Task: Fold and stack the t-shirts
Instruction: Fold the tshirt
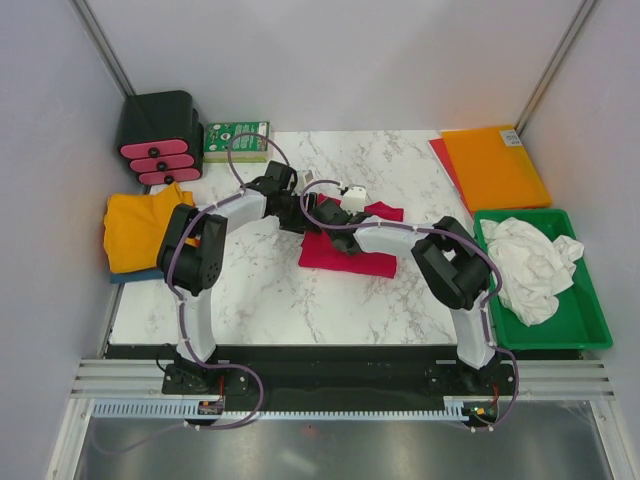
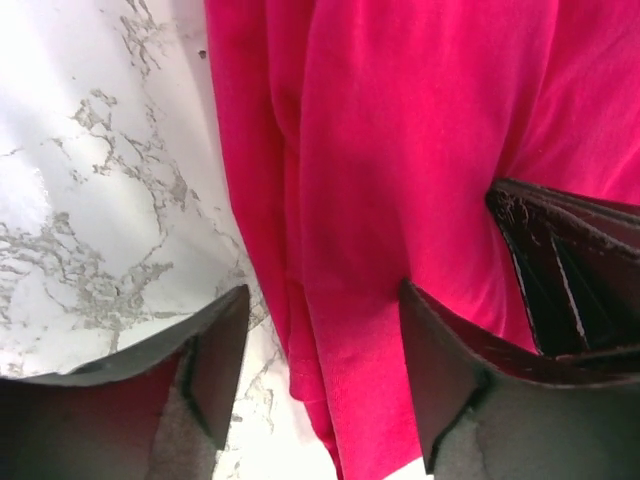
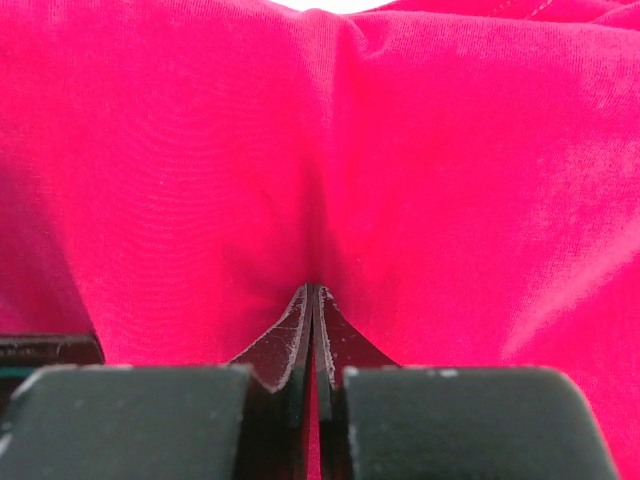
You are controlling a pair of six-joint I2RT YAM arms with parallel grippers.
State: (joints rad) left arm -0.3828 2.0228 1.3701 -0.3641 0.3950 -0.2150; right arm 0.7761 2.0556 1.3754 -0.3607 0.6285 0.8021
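Jaws of the right gripper (image 3: pixel 313 292) are closed tight on a pinched fold of the crimson-red t-shirt (image 3: pixel 200 150), and the cloth is puckered at the fingertips. Jaws of the left gripper (image 2: pixel 320 335) are set well apart, with the shirt's bunched edge lying between them. One finger (image 2: pixel 440 370) is placed over the cloth, the other over bare worktop (image 2: pixel 90 200). Whether the cloth is touched cannot be told.

Four t-shirts are counted in the top view:
- One crimson-red, at the middle of the worktop, nearer the far edge.
- One golden-yellow t-shirt (image 1: pixel 135 230), overhanging the left edge.
- One blue t-shirt (image 1: pixel 128 276), seen only as a strip beneath the yellow one.
- One white t-shirt (image 1: pixel 530 265), crumpled in the single green tray (image 1: pixel 590 330) at the right edge.

One orange sheet (image 1: pixel 495 165) is laid at the far right corner.

The grip is shown only by the wrist views. The other three shirts are shown only by the top view.
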